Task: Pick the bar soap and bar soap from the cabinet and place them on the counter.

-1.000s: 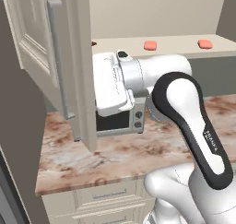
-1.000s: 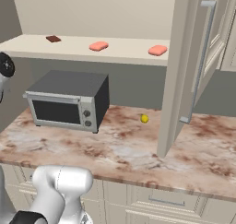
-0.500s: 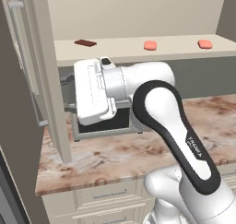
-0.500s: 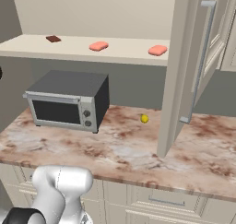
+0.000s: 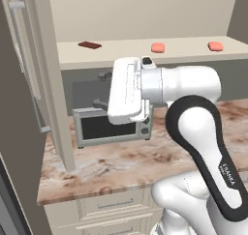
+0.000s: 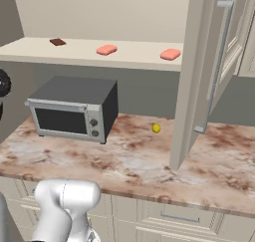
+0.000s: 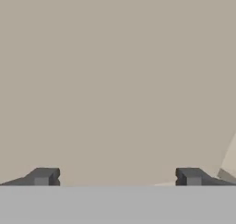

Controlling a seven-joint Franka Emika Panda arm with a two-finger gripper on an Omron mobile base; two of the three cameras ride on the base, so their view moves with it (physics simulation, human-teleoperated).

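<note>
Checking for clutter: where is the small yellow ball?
In the right base view, the yellow ball sits on the counter, between the toaster oven and the open cabinet door.

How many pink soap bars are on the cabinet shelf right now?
2. One bar soap lies mid-shelf, the other bar soap further right near the open door; the arm hides none there.

The arm is glossy white with rounded, tube-like links; a black band runs along one link and carries small white lettering. A boxy white hand section has a small dark fitting on top. The tool ends in two small dark grey, blocky fingertips.
</note>
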